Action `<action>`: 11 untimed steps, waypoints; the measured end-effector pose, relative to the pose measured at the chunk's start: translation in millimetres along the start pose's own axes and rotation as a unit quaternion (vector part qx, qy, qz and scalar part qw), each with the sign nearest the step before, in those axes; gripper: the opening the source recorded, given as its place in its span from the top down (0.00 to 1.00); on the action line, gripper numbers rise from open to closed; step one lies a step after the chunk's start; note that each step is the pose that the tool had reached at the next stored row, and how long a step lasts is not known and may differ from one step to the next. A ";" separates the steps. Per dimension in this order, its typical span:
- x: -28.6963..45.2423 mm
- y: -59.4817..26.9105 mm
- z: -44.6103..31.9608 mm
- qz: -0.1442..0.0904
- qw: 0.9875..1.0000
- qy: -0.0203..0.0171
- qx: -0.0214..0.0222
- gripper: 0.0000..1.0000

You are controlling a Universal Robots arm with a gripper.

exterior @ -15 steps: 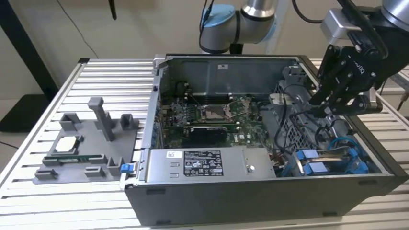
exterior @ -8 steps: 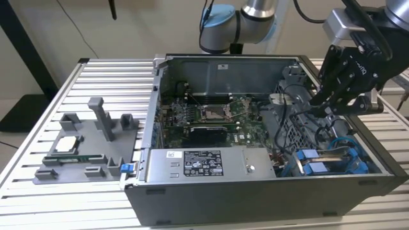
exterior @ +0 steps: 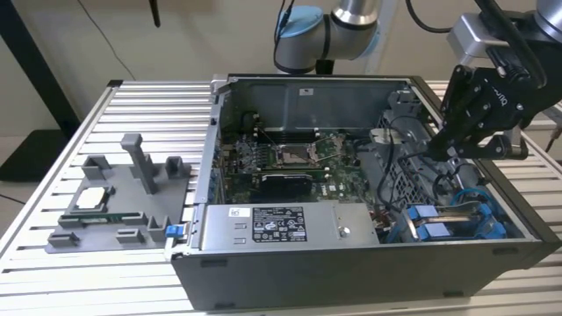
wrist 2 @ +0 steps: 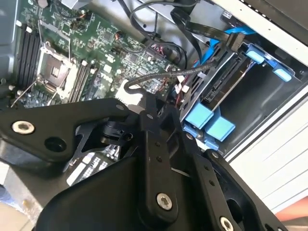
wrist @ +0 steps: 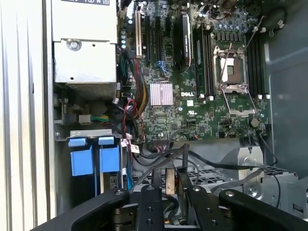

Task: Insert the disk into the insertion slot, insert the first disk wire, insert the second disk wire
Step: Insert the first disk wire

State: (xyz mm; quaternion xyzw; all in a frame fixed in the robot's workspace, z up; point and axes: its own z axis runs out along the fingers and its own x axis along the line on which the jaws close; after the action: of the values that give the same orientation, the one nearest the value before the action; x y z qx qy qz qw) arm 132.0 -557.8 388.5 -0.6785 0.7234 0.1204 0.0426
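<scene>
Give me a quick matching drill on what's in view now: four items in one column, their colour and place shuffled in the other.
1. pincer
2. power supply
3. fixture tray
4. carrier fronts

A. grey, on the slatted table outside the case
B. bright blue, side by side inside the case
C. black, above loose cables
D. silver, labelled, along the case's near wall in the exterior view

Pairs: 1-C, 2-D, 3-A, 4-B.

I see a robotics lab: an opened computer case [exterior: 351,276] sits on a slatted aluminium table [exterior: 62,280], beside a grey fixture [exterior: 151,204] holding loose parts (a processor [exterior: 91,197], a memory stick [exterior: 101,218]), a bare wall [exterior: 105,39] behind.
</scene>
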 end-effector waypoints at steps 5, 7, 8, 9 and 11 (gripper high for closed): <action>0.4 2.5 0.5 0.005 1.000 -0.003 0.001 0.00; 0.3 2.6 0.5 0.006 1.000 -0.003 0.001 0.00; 0.3 2.6 0.4 0.006 1.000 -0.003 0.001 0.00; 0.3 2.6 0.5 0.006 1.000 -0.003 0.001 0.00; 0.3 2.7 0.5 0.006 1.000 -0.003 0.001 0.00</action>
State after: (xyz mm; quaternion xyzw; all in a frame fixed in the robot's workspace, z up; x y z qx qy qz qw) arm 129.3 -557.8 388.3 -0.6734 0.7278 0.1219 0.0451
